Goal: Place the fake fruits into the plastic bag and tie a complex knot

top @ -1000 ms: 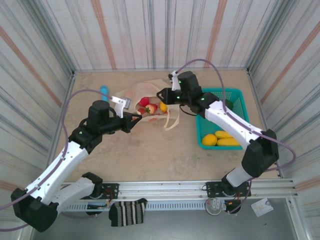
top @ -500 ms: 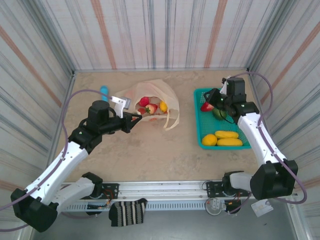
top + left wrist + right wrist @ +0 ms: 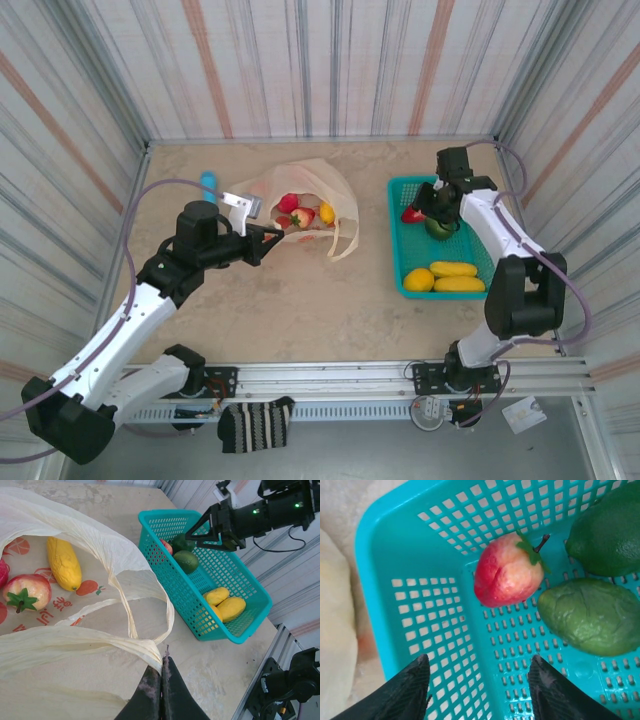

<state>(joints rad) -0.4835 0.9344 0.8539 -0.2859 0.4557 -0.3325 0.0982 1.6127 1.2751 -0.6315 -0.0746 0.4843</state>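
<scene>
The plastic bag (image 3: 320, 190) lies open at mid-table with red fruits (image 3: 296, 210) and a yellow one (image 3: 327, 212) inside. My left gripper (image 3: 162, 666) is shut on the bag's near rim (image 3: 120, 642), holding the mouth open; a yellow fruit (image 3: 64, 562) and a red apple (image 3: 27, 592) lie on the film. My right gripper (image 3: 479, 665) hangs open over the teal basket (image 3: 440, 605), just short of a red-yellow peach (image 3: 507, 572). Two green fruits (image 3: 592, 615) lie beside the peach. Yellow and orange fruits (image 3: 450, 275) rest at the basket's near end.
Striped walls close the table on three sides. A blue object (image 3: 208, 182) lies left of the bag. A metal rail (image 3: 330, 378) runs along the near edge, with a striped sock (image 3: 258, 425) hanging below it. Bare tabletop (image 3: 330, 300) lies between bag and basket.
My right arm swung from the bag's mouth over to the basket, and its jaws spread wider. The left arm and the bag have not moved.
</scene>
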